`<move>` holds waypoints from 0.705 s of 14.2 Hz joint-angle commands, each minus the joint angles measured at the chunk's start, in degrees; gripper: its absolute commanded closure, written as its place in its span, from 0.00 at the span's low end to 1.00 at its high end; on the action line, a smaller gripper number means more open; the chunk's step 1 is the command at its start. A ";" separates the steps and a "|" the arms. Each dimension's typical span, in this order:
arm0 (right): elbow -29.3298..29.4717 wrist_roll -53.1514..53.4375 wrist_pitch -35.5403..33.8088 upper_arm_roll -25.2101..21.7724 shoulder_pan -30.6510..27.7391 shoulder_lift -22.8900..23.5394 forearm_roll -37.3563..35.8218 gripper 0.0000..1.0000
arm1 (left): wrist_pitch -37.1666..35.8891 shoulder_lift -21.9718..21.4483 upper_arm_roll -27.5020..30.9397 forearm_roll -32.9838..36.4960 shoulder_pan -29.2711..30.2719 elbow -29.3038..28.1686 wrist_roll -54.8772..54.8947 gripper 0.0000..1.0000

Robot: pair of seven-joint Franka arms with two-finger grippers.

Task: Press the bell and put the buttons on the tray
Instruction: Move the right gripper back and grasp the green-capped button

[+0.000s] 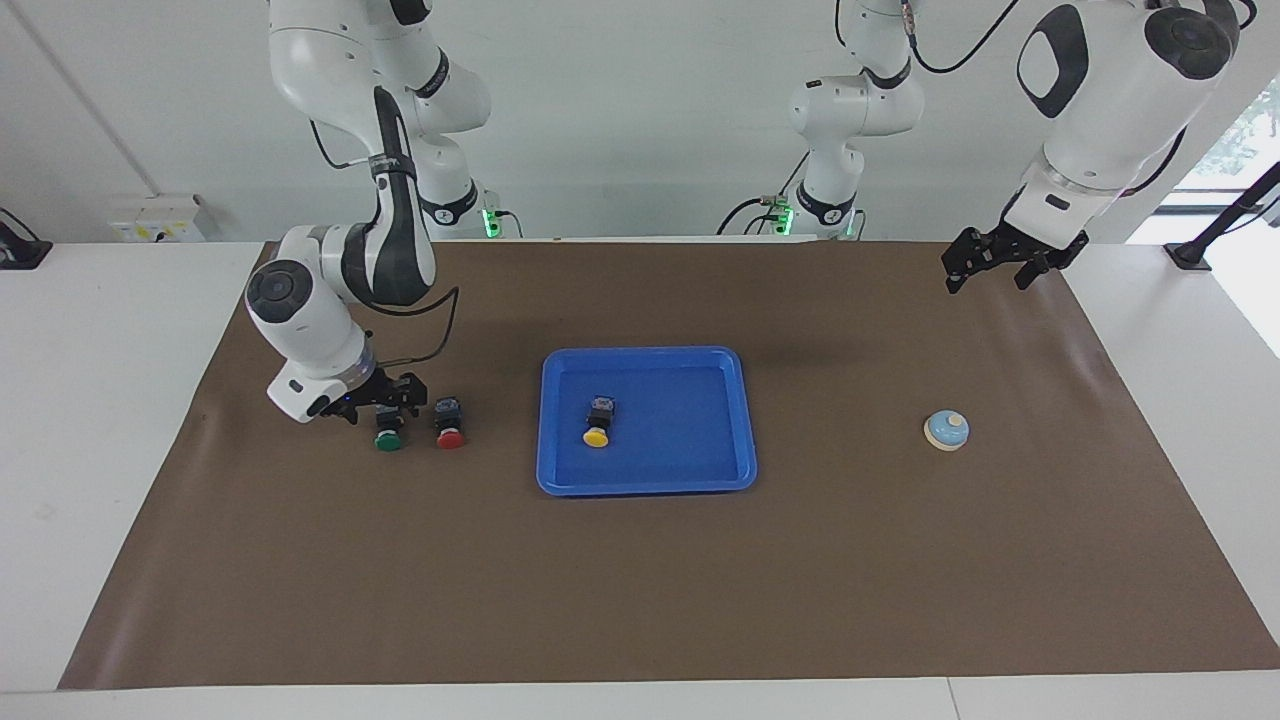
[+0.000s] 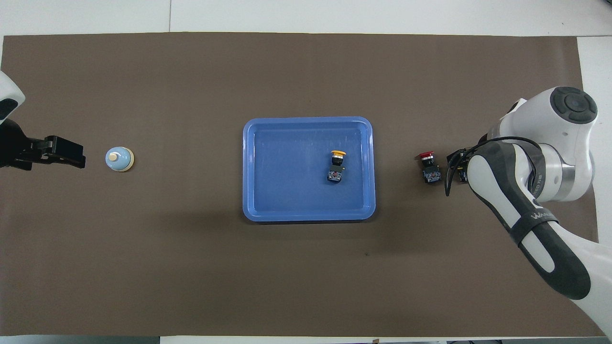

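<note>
Right gripper (image 1: pixel 385 408) down at green button (image 1: pixel 388 438), open; left gripper (image 1: pixel 992 268) open, raised over mat edge.

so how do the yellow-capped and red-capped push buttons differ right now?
The yellow-capped black push button lies inside the shallow blue plastic tray; the red-capped black push button lies on the brown mat, toward the right arm's end, beside the right hand. Both lie on their sides, caps pointing away from the robots.
</note>
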 commanded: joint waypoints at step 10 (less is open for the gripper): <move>-6.12 -2.15 8.70 0.69 -0.85 -0.32 -0.57 0.23 | -0.47 -0.18 -0.32 -0.34 0.57 0.22 -0.08 0.00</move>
